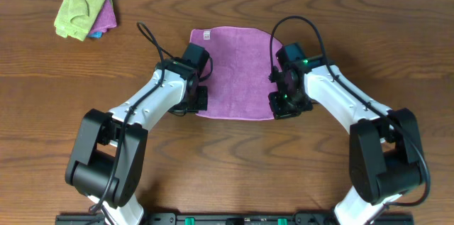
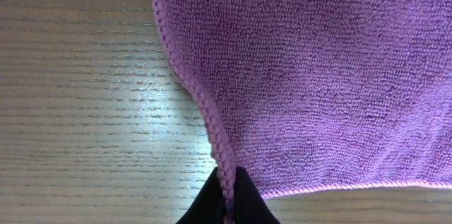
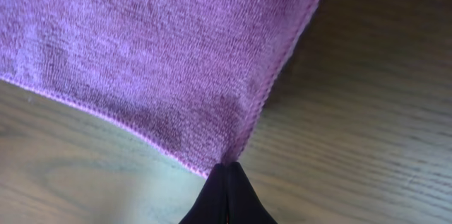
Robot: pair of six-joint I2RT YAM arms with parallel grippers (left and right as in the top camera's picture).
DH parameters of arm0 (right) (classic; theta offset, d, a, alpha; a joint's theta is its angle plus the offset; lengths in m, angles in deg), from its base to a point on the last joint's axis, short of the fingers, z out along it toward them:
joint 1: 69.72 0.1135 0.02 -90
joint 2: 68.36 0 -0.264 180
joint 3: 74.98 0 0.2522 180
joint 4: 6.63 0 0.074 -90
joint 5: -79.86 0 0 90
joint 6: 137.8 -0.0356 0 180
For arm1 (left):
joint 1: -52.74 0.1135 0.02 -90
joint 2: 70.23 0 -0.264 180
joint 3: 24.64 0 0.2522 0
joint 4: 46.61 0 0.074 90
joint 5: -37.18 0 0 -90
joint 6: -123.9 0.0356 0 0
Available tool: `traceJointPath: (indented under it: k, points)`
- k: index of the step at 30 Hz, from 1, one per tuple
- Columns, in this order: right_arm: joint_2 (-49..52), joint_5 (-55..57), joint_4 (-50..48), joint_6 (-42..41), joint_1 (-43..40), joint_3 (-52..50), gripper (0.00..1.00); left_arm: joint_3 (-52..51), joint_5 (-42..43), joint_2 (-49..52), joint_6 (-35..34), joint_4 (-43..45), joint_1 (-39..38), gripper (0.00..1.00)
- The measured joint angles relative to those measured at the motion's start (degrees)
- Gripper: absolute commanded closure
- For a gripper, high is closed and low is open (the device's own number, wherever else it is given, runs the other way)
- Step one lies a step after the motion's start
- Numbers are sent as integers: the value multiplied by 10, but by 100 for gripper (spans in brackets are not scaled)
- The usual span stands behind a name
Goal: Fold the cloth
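Observation:
The purple cloth (image 1: 237, 69) lies spread on the wooden table, its small white tag (image 1: 206, 35) at the far edge. My left gripper (image 1: 195, 101) is shut on the cloth's near left corner; in the left wrist view the stitched hem (image 2: 212, 128) runs into the closed black fingertips (image 2: 227, 196). My right gripper (image 1: 282, 103) is shut on the near right corner; in the right wrist view the cloth (image 3: 162, 47) tapers into the closed fingertips (image 3: 226, 181). Both corners look slightly lifted off the table.
A stack of small cloths, lime-green (image 1: 76, 15) on top with pinkish-purple (image 1: 105, 13) and blue beneath, lies at the far left of the table. Cables loop above both wrists.

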Motion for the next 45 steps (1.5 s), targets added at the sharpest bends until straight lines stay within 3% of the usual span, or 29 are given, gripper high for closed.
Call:
traceJointPath:
  k: [7,19,29,34,45]
  points:
    - [0,5,-17,0,0,-16,99,0,0,0,-20,-14,0,94]
    - [0,6,57,-9,0,-17,99,0,6,0,-77,-47,0,94]
    - [0,-11,118,-18,0,101,98,0,9,0,-89,-45,-19,94]
    - [-2,-18,54,-18,1,129,99,0,9,0,-90,-43,-19,94]
    - [-2,-30,-51,-27,22,4,99,0,9,0,-96,-42,-19,94]
